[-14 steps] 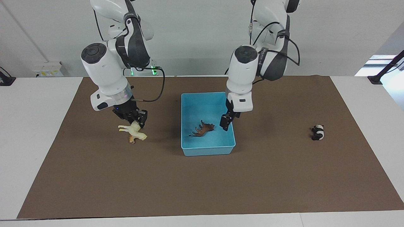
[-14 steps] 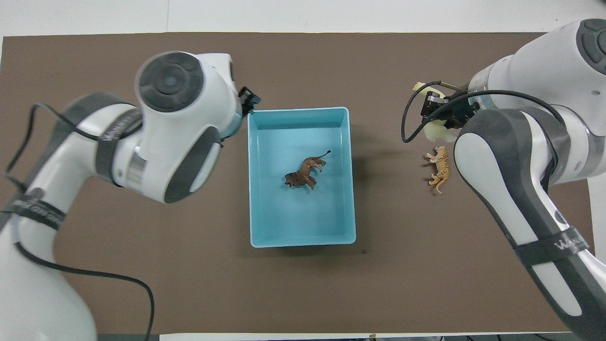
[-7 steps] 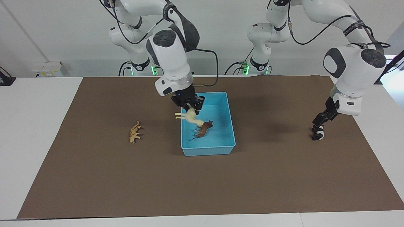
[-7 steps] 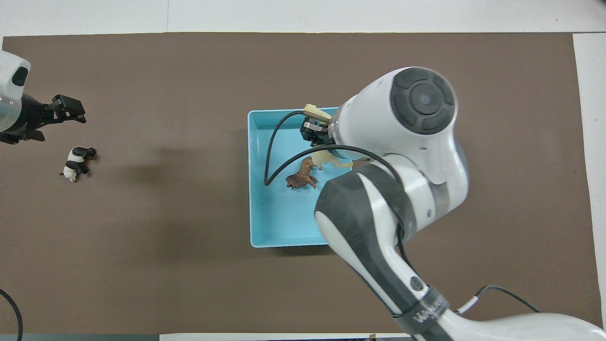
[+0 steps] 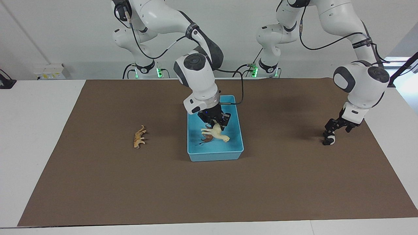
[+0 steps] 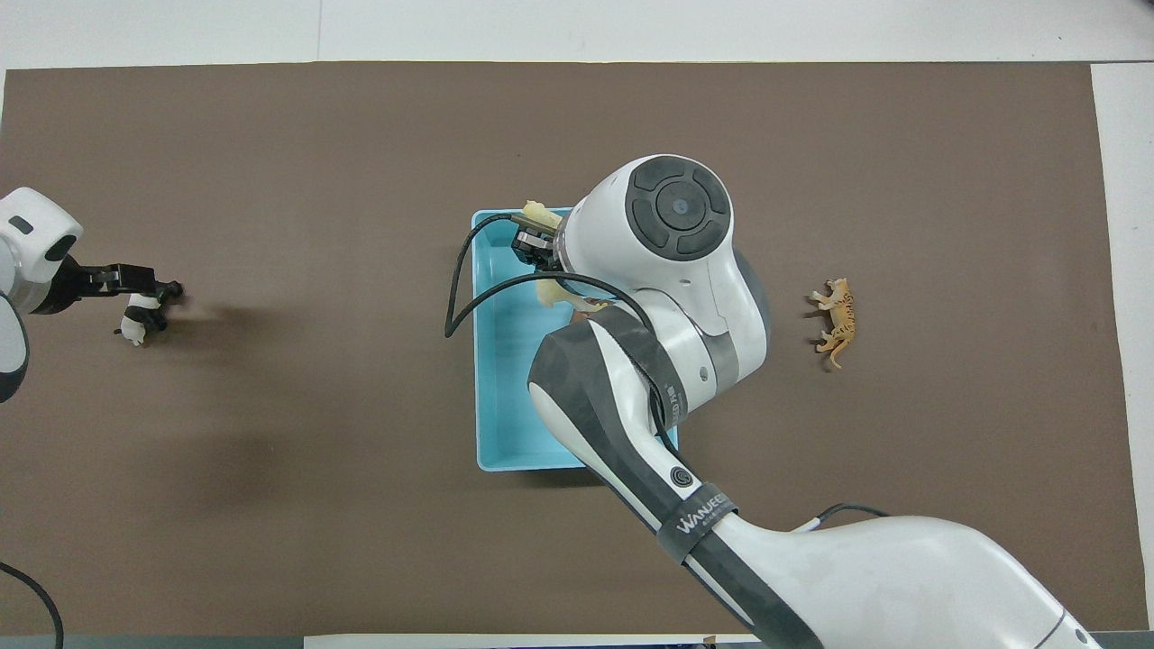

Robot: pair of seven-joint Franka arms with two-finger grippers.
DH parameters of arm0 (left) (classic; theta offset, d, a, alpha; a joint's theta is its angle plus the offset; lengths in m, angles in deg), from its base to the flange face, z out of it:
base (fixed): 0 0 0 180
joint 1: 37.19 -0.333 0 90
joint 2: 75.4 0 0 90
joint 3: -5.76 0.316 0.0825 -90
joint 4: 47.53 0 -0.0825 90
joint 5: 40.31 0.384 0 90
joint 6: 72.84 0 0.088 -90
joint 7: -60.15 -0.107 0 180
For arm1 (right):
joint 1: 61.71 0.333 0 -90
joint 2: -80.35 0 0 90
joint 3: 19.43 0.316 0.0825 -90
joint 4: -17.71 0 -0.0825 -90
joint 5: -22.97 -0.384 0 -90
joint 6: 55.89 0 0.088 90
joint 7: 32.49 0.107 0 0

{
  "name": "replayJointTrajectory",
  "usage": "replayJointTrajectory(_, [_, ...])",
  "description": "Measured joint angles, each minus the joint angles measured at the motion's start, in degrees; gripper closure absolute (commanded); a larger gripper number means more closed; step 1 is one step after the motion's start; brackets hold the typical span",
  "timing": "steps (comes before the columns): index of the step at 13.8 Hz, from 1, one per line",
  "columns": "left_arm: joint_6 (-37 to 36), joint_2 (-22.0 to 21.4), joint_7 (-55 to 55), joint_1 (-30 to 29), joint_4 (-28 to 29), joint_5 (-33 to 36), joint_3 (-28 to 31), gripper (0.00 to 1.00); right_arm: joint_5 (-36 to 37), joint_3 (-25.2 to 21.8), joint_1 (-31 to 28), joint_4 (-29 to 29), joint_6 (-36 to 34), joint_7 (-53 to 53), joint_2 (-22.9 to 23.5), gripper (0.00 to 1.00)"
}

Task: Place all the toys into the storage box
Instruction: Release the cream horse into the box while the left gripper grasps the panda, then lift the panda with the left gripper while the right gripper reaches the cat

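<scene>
With the cream horse (image 5: 215, 133) clamped in the right gripper (image 5: 216, 123) over the storage box (image 5: 196, 153), where the brown lion lies, release is called for next; the panda (image 5: 328, 139), at three o'clock of the box in the facing view, is overhung by the wide-open left gripper (image 5: 337, 128).

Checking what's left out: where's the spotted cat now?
The spotted cat lies on the brown mat toward the right arm's end, beside the storage box, apart from it.
</scene>
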Motion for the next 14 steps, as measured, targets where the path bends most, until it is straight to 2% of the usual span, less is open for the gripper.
replayJointTrajectory(5, [4.48,4.72,-0.94,-0.05,0.82,0.00,-0.37,0.00,0.11,-1.02,-1.82,-0.92,-0.90,-2.24,0.19,0.00])
replayJointTrajectory(7, [5.44,5.35,-0.99,-0.05,0.82,0.00,-0.44,0.00,0.10,-1.70,-6.19,-2.01,-4.78,-8.64,-1.37,0.00])
replayJointTrajectory(8, [5.73,5.52,-0.99,-0.05,0.82,0.00,-0.43,0.10,0.05,-1.80,-9.37,-2.40,-7.51,-13.54,-2.70,0.00])
replayJointTrajectory(9, [5.82,5.64,-0.99,-0.06,0.82,0.00,-0.43,0.29,0.04,-1.85,-12.65,-2.68,-10.17,-18.36,-4.25,0.00])
replayJointTrajectory(10, [5.84,5.71,-0.99,-0.06,0.82,0.00,-0.43,0.43,0.03,-1.89,-15.79,-2.76,-12.75,-22.97,-5.90,0.00])
replayJointTrajectory(12, [5.86,5.86,-0.99,-0.09,0.82,0.00,-0.41,0.87,0.03,-1.92,-20.29,-2.35,-17.35,-30.63,-8.23,0.00])
replayJointTrajectory(13, [5.85,5.81,-0.99,-0.09,0.80,0.00,-0.41,1.00,0.12,-1.93,-21.53,-1.15,-18.65,-33.26,-8.94,0.00])
replayJointTrajectory(14, [5.84,5.90,-0.98,-0.11,0.82,-0.02,-0.38,1.00,0.38,-1.96,-22.45,1.06,-18.73,-35.43,-9.64,0.00])
